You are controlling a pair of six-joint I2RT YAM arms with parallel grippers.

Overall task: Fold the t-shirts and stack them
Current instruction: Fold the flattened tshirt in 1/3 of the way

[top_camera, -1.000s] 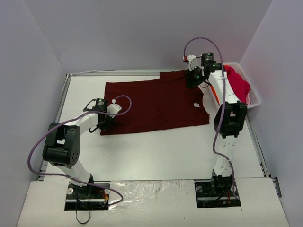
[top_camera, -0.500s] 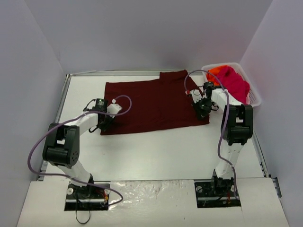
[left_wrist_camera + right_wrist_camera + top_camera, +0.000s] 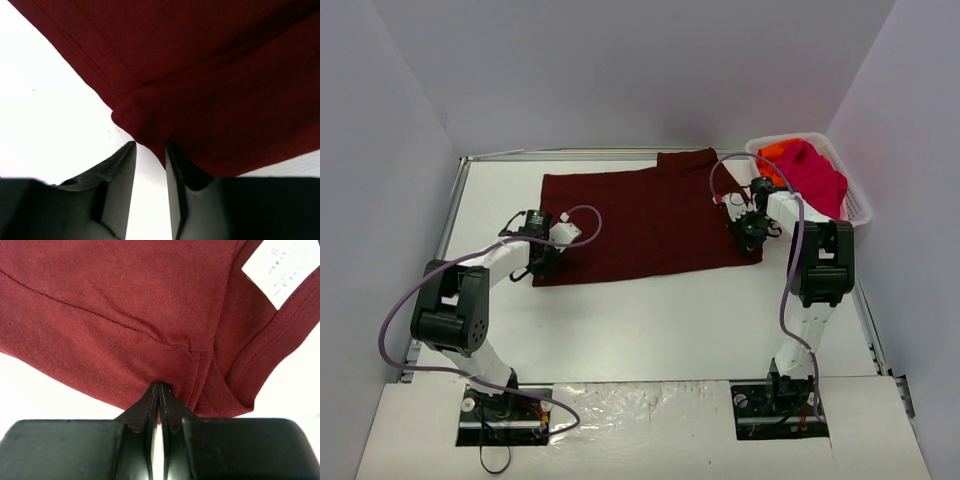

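Note:
The large maroon t-shirt (image 3: 645,215) lies partly folded on the white table. My left gripper (image 3: 538,264) is at its near-left corner. In the left wrist view the jaws (image 3: 150,146) stand slightly apart over bare table, and the folded cloth corner (image 3: 210,95) touches the right fingertip. My right gripper (image 3: 749,237) is at the shirt's right edge. In the right wrist view it (image 3: 159,386) is shut on the maroon hem (image 3: 125,315) beside the shoulder seam, near the white neck label (image 3: 282,272). Pink (image 3: 817,175) and orange (image 3: 775,152) shirts lie in the basket.
The white lattice basket (image 3: 861,211) stands at the far right corner against the right wall. Grey walls close the table on the left, back and right. A purple cable loops over each arm.
My right arm swung from the shirt's far edge beside the basket down to its right edge by the neck label and closed on the hem. The left gripper barely shifted.

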